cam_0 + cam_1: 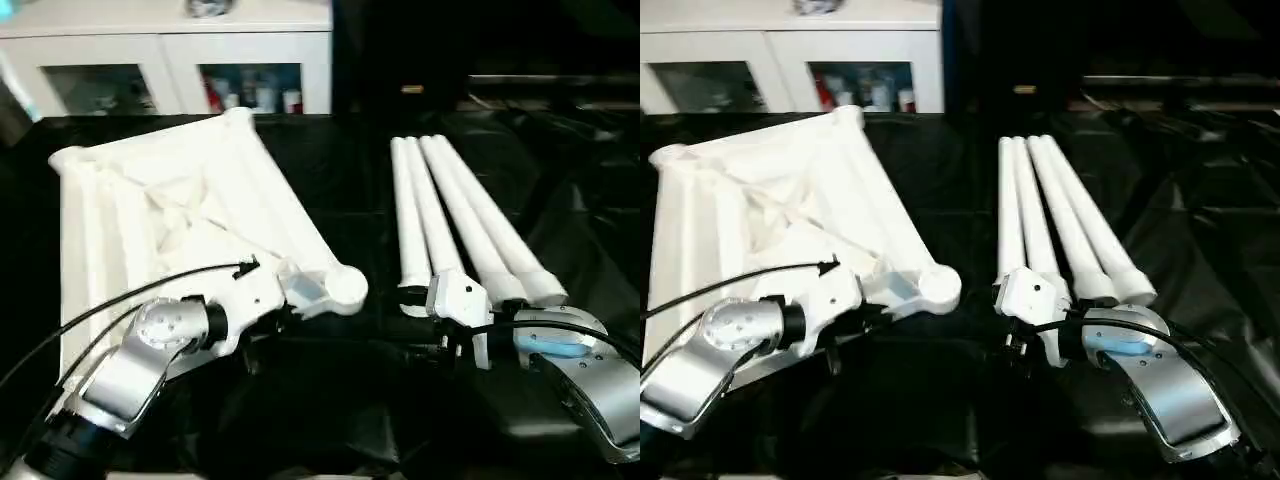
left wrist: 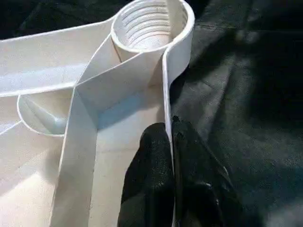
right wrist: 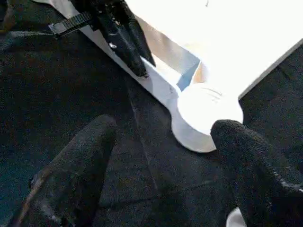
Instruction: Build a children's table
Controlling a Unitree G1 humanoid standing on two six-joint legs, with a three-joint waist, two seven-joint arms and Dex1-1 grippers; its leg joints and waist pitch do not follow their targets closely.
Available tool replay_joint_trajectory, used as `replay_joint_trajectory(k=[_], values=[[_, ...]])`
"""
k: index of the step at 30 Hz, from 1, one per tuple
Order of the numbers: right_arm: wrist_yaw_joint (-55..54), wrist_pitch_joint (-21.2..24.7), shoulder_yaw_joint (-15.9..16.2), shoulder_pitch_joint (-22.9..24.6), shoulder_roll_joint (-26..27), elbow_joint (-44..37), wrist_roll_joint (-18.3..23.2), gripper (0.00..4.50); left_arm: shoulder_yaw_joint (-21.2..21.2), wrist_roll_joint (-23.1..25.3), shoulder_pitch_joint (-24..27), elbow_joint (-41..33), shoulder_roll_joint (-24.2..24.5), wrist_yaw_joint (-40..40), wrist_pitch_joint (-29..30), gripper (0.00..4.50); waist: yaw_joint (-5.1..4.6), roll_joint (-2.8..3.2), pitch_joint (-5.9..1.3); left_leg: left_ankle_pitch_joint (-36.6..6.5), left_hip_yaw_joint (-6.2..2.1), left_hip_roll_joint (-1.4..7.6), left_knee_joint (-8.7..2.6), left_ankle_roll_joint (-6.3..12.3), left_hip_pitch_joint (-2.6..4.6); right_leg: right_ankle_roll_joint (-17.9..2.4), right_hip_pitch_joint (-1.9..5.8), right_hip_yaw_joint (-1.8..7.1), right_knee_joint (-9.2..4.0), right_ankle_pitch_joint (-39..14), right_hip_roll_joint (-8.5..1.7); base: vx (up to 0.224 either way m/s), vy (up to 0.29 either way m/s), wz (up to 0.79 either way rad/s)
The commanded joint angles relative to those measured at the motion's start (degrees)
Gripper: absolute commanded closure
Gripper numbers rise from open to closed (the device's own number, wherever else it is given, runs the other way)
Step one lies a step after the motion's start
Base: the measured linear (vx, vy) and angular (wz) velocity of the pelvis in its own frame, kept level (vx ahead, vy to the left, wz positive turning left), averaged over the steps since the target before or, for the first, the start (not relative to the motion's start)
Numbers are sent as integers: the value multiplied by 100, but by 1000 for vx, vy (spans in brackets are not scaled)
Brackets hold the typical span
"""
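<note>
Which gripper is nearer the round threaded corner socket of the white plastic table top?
Left. The left gripper has its jaws pinched on the white plastic table top's rim wall just beside the round threaded corner socket. The right gripper, jaws open, sits apart across black cloth, by the legs.

Both forearms are brushed silver metal shells with rounded joints. The left hand (image 2: 173, 142) has a white plastic housing, a round silver wrist joint with a black collar, and thin black cables arcing along the arm. The right hand (image 3: 161, 156) has a white angular block, a glossy blue cap, and black cables. The fingers (image 3: 71, 179) are black and finely textured.
</note>
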Motion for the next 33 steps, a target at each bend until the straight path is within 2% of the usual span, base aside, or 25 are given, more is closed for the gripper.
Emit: replay_joint_trajectory(k=[1, 4, 5, 6, 8, 9, 11, 12, 13, 14, 16, 17, 18, 20, 21, 22, 23, 24, 26, 28, 31, 33], values=[[0, 28, -86, 48, 14, -94, 47, 84, 303, -239, -51, -237, 23, -78, -109, 391, 9, 4, -350, -1521, -179, 475, -502, 202, 131, -1491, 208, 295, -414, -1037, -505, 0, 0, 0], [-17, 76, -158, 34, 68, -142, 168, 84, 328, -123, -85, -173, 108, -6, -260, 354, 7, -9, -329, -1623, -177, 476, -516, 181, 128, -1450, 204, 289, -428, -1218, -498, 0, 0, 0], [-40, 118, -210, 16, 121, -178, 259, 84, 361, -79, -98, -153, 162, 21, -322, 354, 1, -11, -329, -1654, -173, 469, -516, 174, 129, -1423, 205, 292, -433, -1277, -499, 0, 0, 0], [-283, 164, -383, -82, 318, -236, 374, 84, 507, -59, -128, -140, 285, 20, -461, 348, -10, -30, -319, -1659, -173, 456, -518, 181, 116, -1341, 194, 298, -441, -1441, -506, 0, 0, 0], [-707, 263, -510, -222, 506, -236, 256, 84, 650, -218, -124, -232, 362, -118, -440, 348, -35, -28, -322, -1629, -183, 451, -529, 138, 101, -1280, 200, 285, -432, -1558, -502, 0, 0, 0], [-1160, 637, -561, -424, 657, -222, 50, 84, 793, -374, -146, -327, 367, -163, -383, 348, -61, -46, -316, -1578, -181, 434, -532, 47, 124, -1267, 170, 283, -429, -1685, -482, 0, 0, 0], [-1596, 1080, -617, -646, 832, -179, -99, 84, 934, -516, -179, -413, 346, -163, -331, 348, -72, -29, -333, -1502, -174, 418, -528, -9, 121, -1279, 172, 278, -419, -1664, -469, 0, 0, 0], [-1878, 1461, -732, -834, 1060, -75, 4, 68, 1020, -608, -220, -455, 294, -123, -287, 345, -51, -31, -333, -1514, -150, 421, -514, -40, 163, -1276, 131, 293, -428, -1659, -468, 0, 0, 0], [-2054, 1746, -857, -969, 1266, 22, 188, 68, 1066, -663, -253, -472, 249, -95, -246, 345, -64, -20, -328, -1538, -149, 406, -503, -39, 168, -1299, 123, 301, -420, -1677, -468, 0, 0, 0], [-2054, 1746, -857, -969, 1266, 22, 188, 51, 1066, -663, -253, -472, 249, -95, -246, 344, -53, -20, -330, -1558, -156, 414, -512, -71, 167, -1280, 131, 294, -427, -1723, -470, 0, 0, 0], [-2950, 2356, -1371, -1451, 2062, 512, 512, 40, 1089, -837, -357, -526, 71, -45, -178, 344, -44, -29, -357, -1468, -135, 411, -503, -117, 184, -1268, 109, 302, -413, -1576, -460, 0, 0, 0], [-3273, 2453, -1391, -1623, 2257, 727, 338, 22, 1040, -932, -386, -570, -19, -57, -116, 318, -64, -28, -397, -1274, -152, 396, -501, -198, 137, -1317, 132, 285, -366, -1437, -468, 0, 0, 0], [-3785, 2561, -1415, -1862, 2528, 1020, 59, 8, 899, -962, -390, -666, -109, -84, -66, 312, -41, -34, -428, -1075, -128, 415, -496, -256, 159, -1293, 120, 286, -345, -1129, -447, 0, 0, 0], [-3931, 2626, -1433, -1930, 2613, 1073, -35, 3, 871, -951, -386, -697, -133, -94, -53, 308, -35, -16, -432, -935, -115, 406, -491, -275, 136, -1294, 139, 282, -317, -849, -437, 0, 0, 0], [-4052, 2786, -1451, -2013, 2689, 1138, -106, 1, 858, -1021, -382, -726, -167, -142, 7, 298, -32, -60, -447, -807, -87, 393, -476, -248, 133, -1281, 153, 282, -297, -607, -425, 0, 0, 0], [-4052, 2786, -1451, -2013, 2689, 1138, -106, 0, 858, -1021, -382, -726, -167, -142, 7, 284, -26, -56, -449, -703, -91, 384, -470, -240, 119, -1286, 174, 284, -277, -504, -433, 0, 0, 0], [-4329, 3183, -1465, -2147, 2760, 1216, -351, 0, 838, -1097, -374, -786, -187, -198, 82, 270, -25, -55, -456, -482, -86, 372, -462, -193, 100, -1276, 198, 278, -256, -301, -425, 0, 0, 0], [-4607, 3663, -1543, -2299, 2866, 1331, -533, 0, 808, -1160, -362, -870, -210, -247, 126, 270, -36, -80, -470, -390, -76, 350, -453, -186, 102, -1314, 207, 277, -251, -291, -421, 0, 0, 0], [-4758, 3797, -1617, -2371, 2905, 1440, -507, 0, 810, -1142, -357, -897, -246, -218, 57, 269, -24, -70, -464, -438, -67, 363, -448, -176, 106, -1298, 211, 288, -278, -379, -445, 0, 0, 0], [-4957, 3877, -1711, -2469, 2928, 1646, -522, 0, 833, -1228, -342, -914, -311, -235, 42, 234, -21, -71, -453, -508, -56, 367, -449, -201, 114, -1267, 207, 291, -290, -496, -442, 0, 0, 0], [-5338, 3949, -1855, -2656, 3014, 1909, -529, 0, 829, -1297, -325, -974, -345, -228, 75, 225, -21, -74, -437, -647, -49, 365, -459, -270, 121, -1197, 193, 298, -313, -758, -439, 0, 0, 0], [-5321, 4011, -1845, -2683, 3010, 1923, -518, 0, 833, -1301, -330, -974, -356, -191, 99, 193, -24, -78, -414, -765, -51, 370, -471, -321, 126, -1114, 181, 299, -327, -941, -428, 0, 0, 0]])
